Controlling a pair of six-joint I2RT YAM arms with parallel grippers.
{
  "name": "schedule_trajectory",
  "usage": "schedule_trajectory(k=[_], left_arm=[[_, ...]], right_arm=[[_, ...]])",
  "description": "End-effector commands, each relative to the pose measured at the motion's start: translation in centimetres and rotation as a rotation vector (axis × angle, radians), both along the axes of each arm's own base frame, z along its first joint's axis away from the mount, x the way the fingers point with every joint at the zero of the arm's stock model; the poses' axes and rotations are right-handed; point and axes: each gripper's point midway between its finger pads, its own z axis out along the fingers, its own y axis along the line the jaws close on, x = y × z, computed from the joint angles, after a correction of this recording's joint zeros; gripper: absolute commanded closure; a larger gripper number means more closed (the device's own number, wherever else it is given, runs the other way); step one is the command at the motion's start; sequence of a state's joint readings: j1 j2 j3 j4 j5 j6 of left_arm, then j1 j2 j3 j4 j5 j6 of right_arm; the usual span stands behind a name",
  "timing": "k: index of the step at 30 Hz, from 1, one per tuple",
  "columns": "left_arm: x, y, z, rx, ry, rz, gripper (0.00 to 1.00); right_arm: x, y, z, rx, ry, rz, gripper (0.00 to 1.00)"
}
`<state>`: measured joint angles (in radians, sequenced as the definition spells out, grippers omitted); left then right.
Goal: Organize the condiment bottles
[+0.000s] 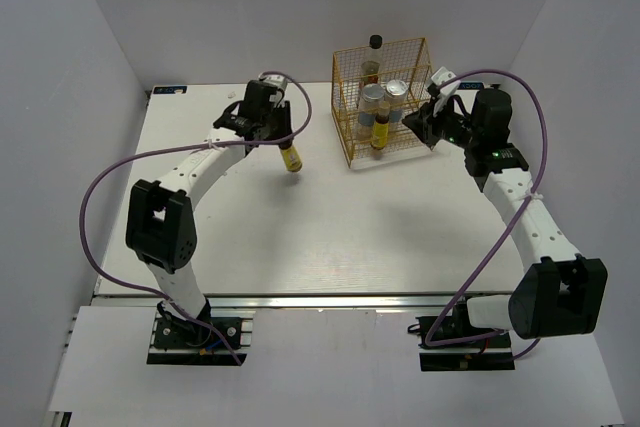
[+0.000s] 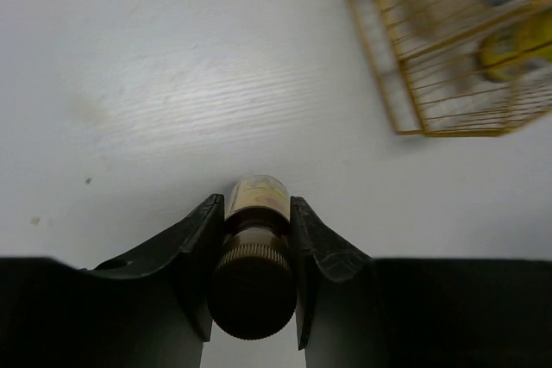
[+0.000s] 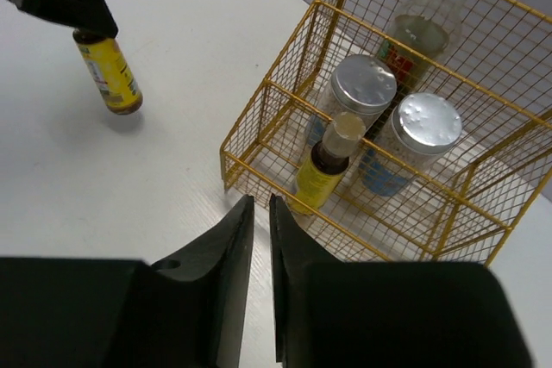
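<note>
We find the left claw clamped tight on the yellow bottle. Its cap end sits between the fingers, left of the rack.

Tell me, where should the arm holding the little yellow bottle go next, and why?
Probably swing it toward the gold rack and its front compartment. The left end effector is shut on the yellow bottle, apart from the rack, and the matching yellow bottle already stands there.

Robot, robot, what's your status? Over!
Left gripper shut on yellow bottle. Right gripper slightly open, empty, by rack. Nothing between bottle and rack.
</note>
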<state>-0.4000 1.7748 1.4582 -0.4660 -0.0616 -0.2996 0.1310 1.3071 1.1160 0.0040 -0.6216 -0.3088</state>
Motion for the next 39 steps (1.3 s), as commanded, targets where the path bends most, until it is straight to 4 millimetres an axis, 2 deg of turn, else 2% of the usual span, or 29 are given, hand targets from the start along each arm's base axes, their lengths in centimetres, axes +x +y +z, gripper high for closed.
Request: schedule_trajectory(k=[1,2,4,6,7,9,10,11,12,13,14,15,16,17,19,24,31,39], left_arm=[[-0.7,-6.5,13.9,-0.218,-0.288,-0.252,1.00],[-1.4,-8.0,14.8,-0.215,-0.310,-0.308,1.00],[-2.2,-9.7,17.3,-0.255,-0.349,-0.378,1.00],[-2.8,-11.1,18.7,-0.287,-0.368,-0.432,1.00],[-2.8,-11.5,20.1,-0.302,-0.396,-0.443,1.00],[-2.4,-12.7,20.5,-0.316,-0.407,-0.460,1.00],[-2.1,-13.2,21.9,-0.327,-0.439,-0.466,1.00],[-1.9,-13.8,22.2,-0.330,-0.446,-0.476,1.00],[-0.9,-14.7,21.1,-0.325,-0.428,-0.480,1.00],[-0.4,-15.2,21.1,-0.325,-0.430,-0.487,1.00],[-0.3,-16.0,23.3,-0.336,-0.474,-0.501,1.00],[0.7,-17.1,21.9,-0.326,-0.455,-0.507,1.00],[1.2,-17.5,22.0,-0.319,-0.463,-0.507,1.00],[1.4,-17.9,23.5,-0.305,-0.502,-0.501,1.00],[2.7,-18.4,21.8,-0.268,-0.489,-0.477,1.00],[4.0,-18.2,19.8,-0.222,-0.478,-0.440,1.00],[4.2,-19.2,18.7,-0.214,-0.487,-0.453,1.00],[5.2,-20.1,16.0,-0.192,-0.479,-0.449,1.00]], right_arm=[[0.0,-0.3,3.8,0.058,-0.079,-0.044,0.85],[0.0,-0.4,3.9,0.061,-0.080,-0.049,1.00],[0.0,-0.7,4.3,0.070,-0.087,-0.072,1.00],[0.1,-0.9,4.6,0.079,-0.087,-0.089,1.00],[0.1,-0.9,4.5,0.082,-0.084,-0.094,1.00],[0.2,-1.3,4.7,0.091,-0.088,-0.113,1.00],[0.3,-1.4,4.7,0.100,-0.081,-0.119,1.00],[0.3,-1.6,4.7,0.103,-0.080,-0.124,1.00],[0.4,-1.7,4.7,0.107,-0.076,-0.130,1.00],[0.4,-1.8,4.7,0.111,-0.070,-0.132,1.00],[0.4,-2.0,4.7,0.112,-0.072,-0.137,1.00],[0.4,-2.1,4.8,0.113,-0.073,-0.140,1.00],[0.4,-2.2,4.8,0.112,-0.074,-0.143,1.00],[0.4,-2.4,4.8,0.110,-0.074,-0.147,1.00],[0.3,-2.9,4.7,0.107,-0.078,-0.163,1.00],[0.1,-3.6,4.5,0.102,-0.081,-0.184,1.00],[0.2,-3.9,3.9,0.102,-0.071,-0.191,1.00],[0.2,-4.1,3.2,0.098,-0.059,-0.198,1.00]])
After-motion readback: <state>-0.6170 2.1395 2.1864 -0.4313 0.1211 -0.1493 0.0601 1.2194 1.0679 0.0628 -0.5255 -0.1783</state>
